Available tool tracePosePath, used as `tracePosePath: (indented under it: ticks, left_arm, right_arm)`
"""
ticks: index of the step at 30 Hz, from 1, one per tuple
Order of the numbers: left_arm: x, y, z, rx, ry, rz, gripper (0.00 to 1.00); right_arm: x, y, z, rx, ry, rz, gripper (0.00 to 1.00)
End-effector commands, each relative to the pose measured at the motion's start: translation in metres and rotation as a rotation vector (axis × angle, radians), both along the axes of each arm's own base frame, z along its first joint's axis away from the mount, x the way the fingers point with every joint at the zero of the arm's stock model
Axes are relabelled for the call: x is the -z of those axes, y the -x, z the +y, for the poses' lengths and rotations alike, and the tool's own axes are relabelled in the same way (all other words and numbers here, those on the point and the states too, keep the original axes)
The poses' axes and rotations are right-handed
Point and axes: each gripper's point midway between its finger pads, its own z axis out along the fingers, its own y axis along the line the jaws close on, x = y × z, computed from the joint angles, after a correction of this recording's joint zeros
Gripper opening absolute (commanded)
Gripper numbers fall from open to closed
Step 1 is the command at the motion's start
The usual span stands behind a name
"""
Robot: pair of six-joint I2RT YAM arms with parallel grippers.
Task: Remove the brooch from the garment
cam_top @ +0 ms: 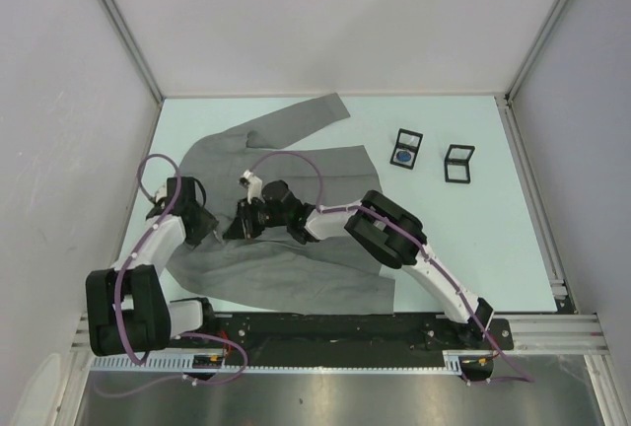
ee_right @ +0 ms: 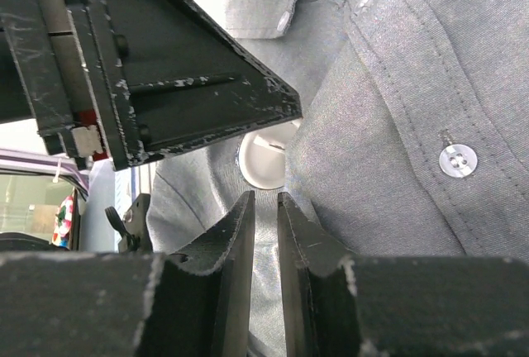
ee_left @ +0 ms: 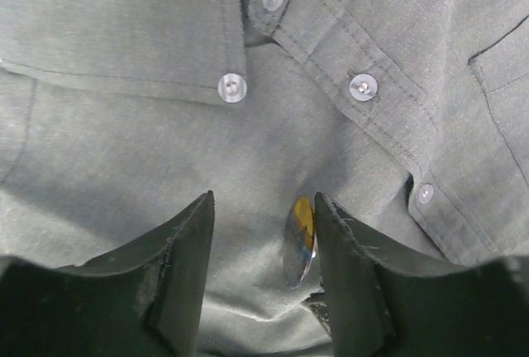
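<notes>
The grey garment [cam_top: 296, 268] lies spread on the pale green table. The brooch [ee_left: 299, 241] is a round shiny disc, yellow and blue, standing edge-on in the cloth [ee_left: 124, 126]. My left gripper [ee_left: 264, 200] is open around it, and the disc touches the inner face of the right finger [ee_left: 347, 258]. In the right wrist view the brooch's white back [ee_right: 263, 163] sits just past my right gripper [ee_right: 264, 196], which is closed to a narrow gap on a fold of the garment [ee_right: 397, 84]. In the top view both grippers, left [cam_top: 207, 229] and right [cam_top: 239, 227], meet on the jacket's chest with the brooch a pale sliver between them.
Two small open black boxes stand on the table [cam_top: 493, 239] at the back right: one with a blue disc inside [cam_top: 405, 148], one without [cam_top: 457, 163]. Pale buttons [ee_left: 232, 88] run along the placket. The left gripper's black body [ee_right: 182, 68] hangs close above the right fingers.
</notes>
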Motion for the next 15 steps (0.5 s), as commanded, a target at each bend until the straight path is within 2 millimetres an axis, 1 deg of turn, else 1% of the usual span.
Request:
tracePosePath:
  ticks: [1,3,4,6,7,9,10,11,12,13,15]
  left_arm:
    - [-0.006,-0.015,-0.003,0.025,0.023,-0.05,0.54]
    - [-0.004,-0.014,-0.004,0.024,0.029,-0.05,0.52]
    - [-0.003,-0.014,-0.004,0.026,0.031,-0.048,0.46]
    - [-0.003,-0.015,-0.004,0.027,0.032,-0.053,0.39]
    - [-0.005,-0.016,-0.004,0.034,0.031,-0.061,0.3]
    - [-0.006,-0.02,-0.004,0.067,0.019,-0.074,0.21]
    - [-0.008,-0.022,-0.004,0.078,0.013,-0.082,0.11]
    - [-0.009,-0.021,-0.003,0.088,0.007,-0.086,0.08]
    - [-0.009,-0.022,-0.004,0.107,0.003,-0.094,0.05]
    - [-0.01,-0.022,-0.004,0.113,-0.001,-0.1,0.0]
    - [-0.01,-0.021,-0.005,0.135,-0.006,-0.118,0.0]
  right_arm:
    - [-0.013,-0.007,0.009,0.012,-0.034,-0.016,0.21]
    - [-0.013,-0.006,0.009,0.01,-0.034,-0.016,0.21]
    - [-0.013,-0.007,0.009,0.012,-0.032,-0.016,0.21]
    - [-0.013,-0.007,0.01,0.015,-0.03,-0.016,0.21]
    - [-0.012,-0.007,0.01,0.015,-0.029,-0.015,0.21]
    - [-0.01,-0.007,0.011,0.024,-0.023,0.008,0.21]
    - [-0.007,-0.007,0.012,0.03,-0.018,0.026,0.21]
    - [-0.005,-0.01,0.012,0.04,-0.012,0.047,0.2]
    - [-0.002,-0.011,0.012,0.06,-0.009,0.108,0.2]
    - [0.004,-0.012,0.012,0.069,-0.005,0.136,0.2]
    - [0.006,-0.016,0.012,0.088,-0.013,0.188,0.2]
